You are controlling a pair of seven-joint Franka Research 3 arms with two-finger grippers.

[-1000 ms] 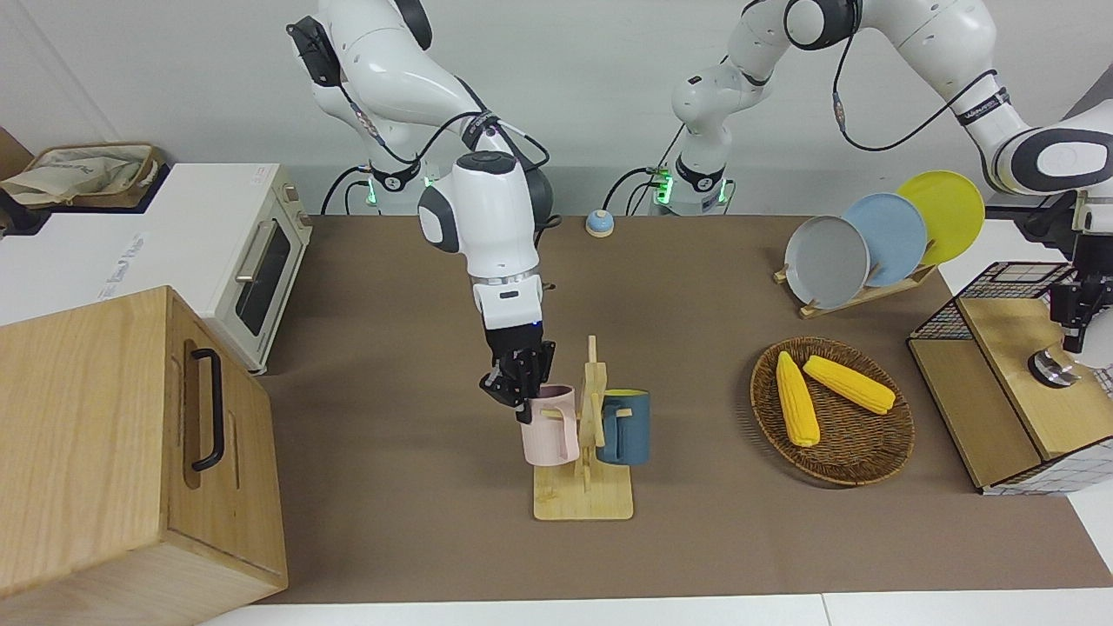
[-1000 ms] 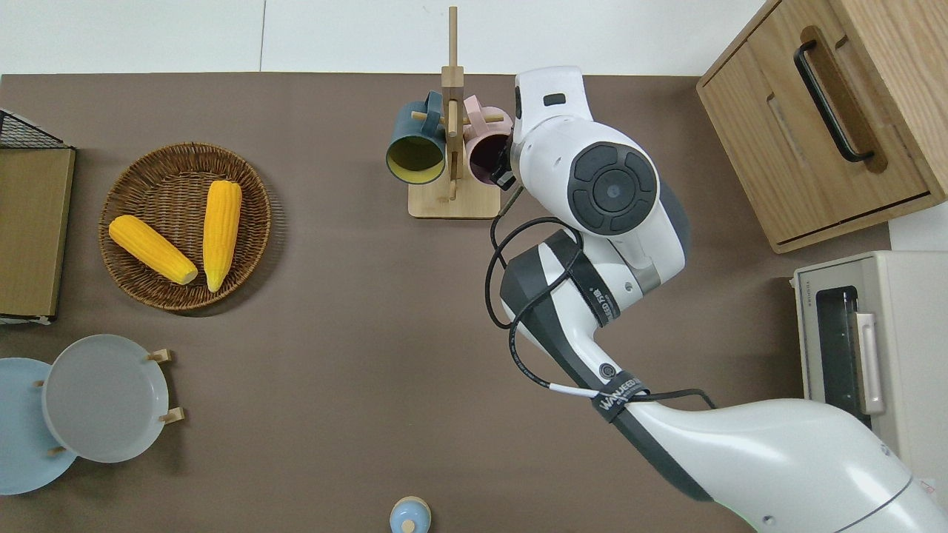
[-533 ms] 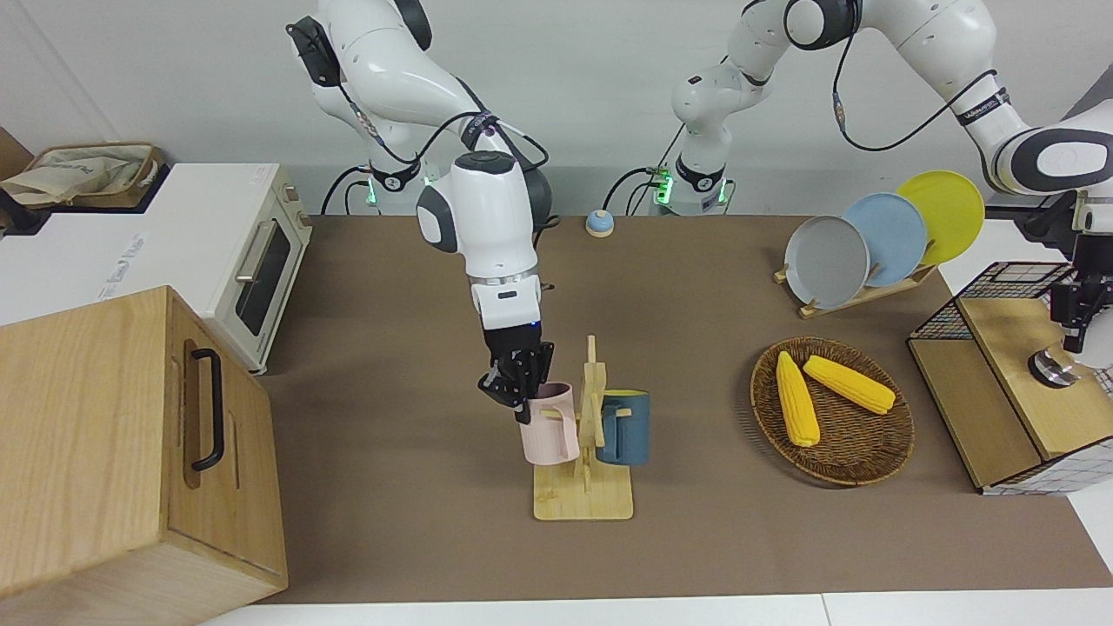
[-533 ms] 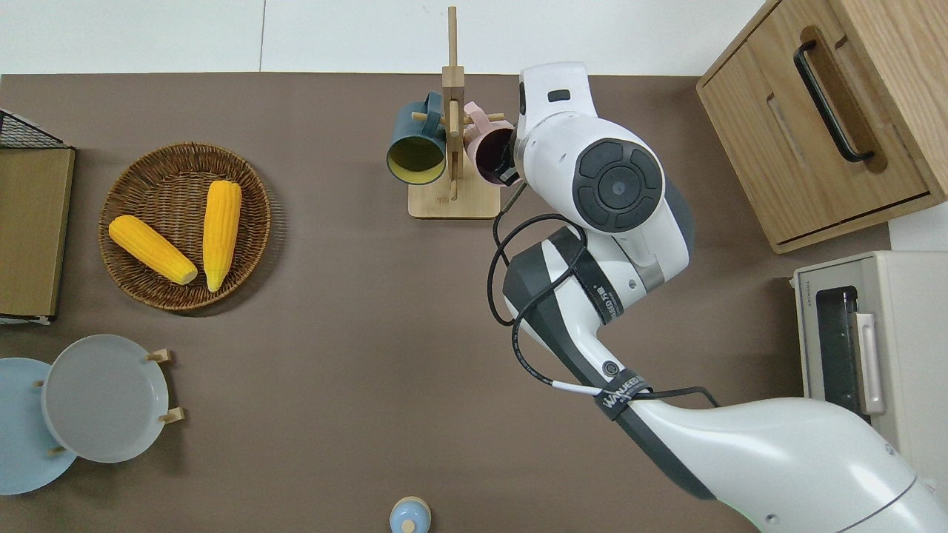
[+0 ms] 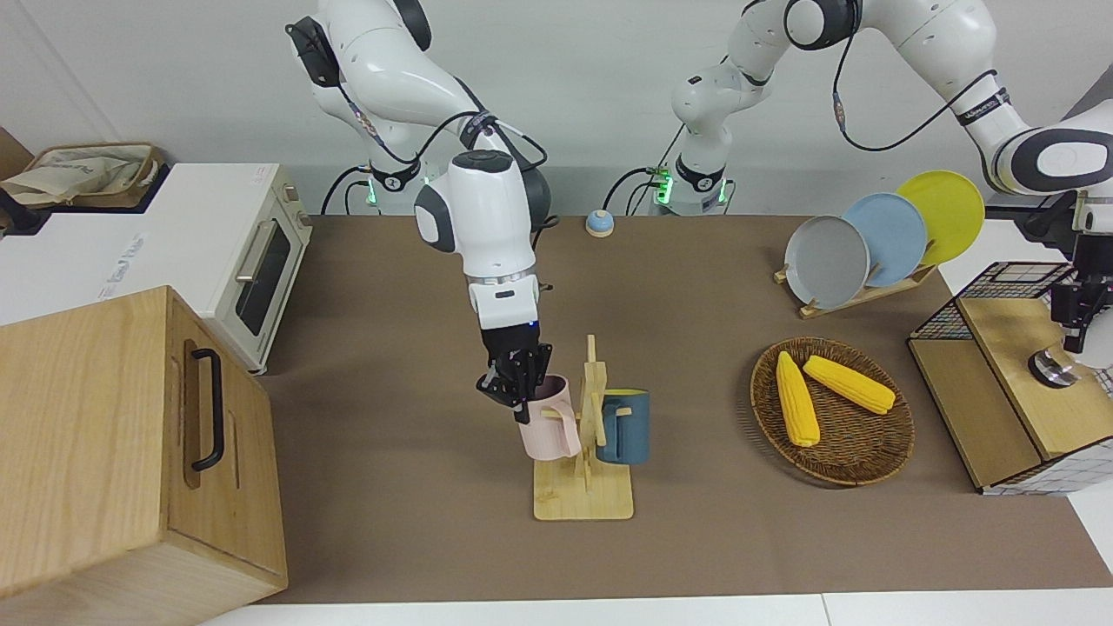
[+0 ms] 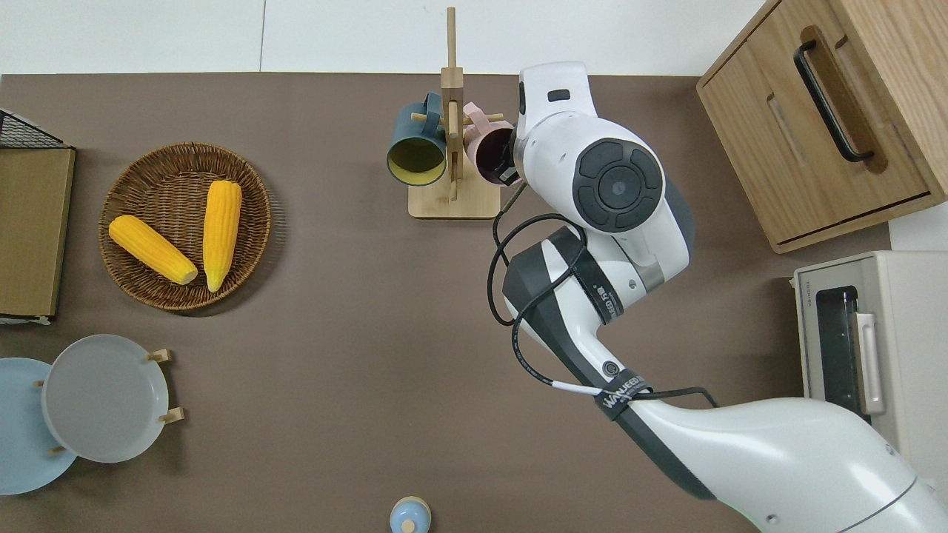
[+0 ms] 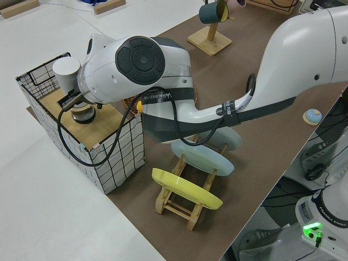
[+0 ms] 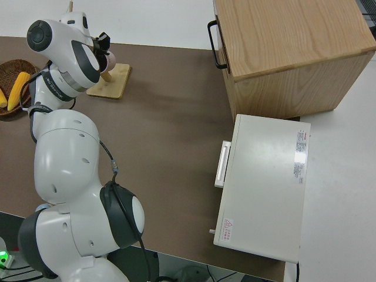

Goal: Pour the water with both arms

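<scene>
A wooden mug rack [image 5: 583,500] stands mid-table with a pink mug [image 5: 548,426] and a dark blue mug [image 5: 624,428] on its pegs. My right gripper [image 5: 519,393] is shut on the pink mug's rim and holds it tilted, its handle still at the peg. The overhead view shows the pink mug [image 6: 490,152] beside the blue mug [image 6: 416,148], with the wrist hiding most of the gripper. My left gripper [image 5: 1076,326] hangs over a small silver-topped vessel [image 5: 1050,369] on a wooden shelf in a wire basket [image 5: 1009,278].
A wicker basket [image 5: 835,474] with two corn cobs lies toward the left arm's end. A rack of plates [image 5: 869,239] stands nearer the robots. A wooden cabinet [image 5: 104,452] and a toaster oven [image 5: 252,261] fill the right arm's end. A small blue knob [image 5: 598,223] sits near the bases.
My right gripper has barely shifted the pink mug, tilting it. The left arm has barely moved.
</scene>
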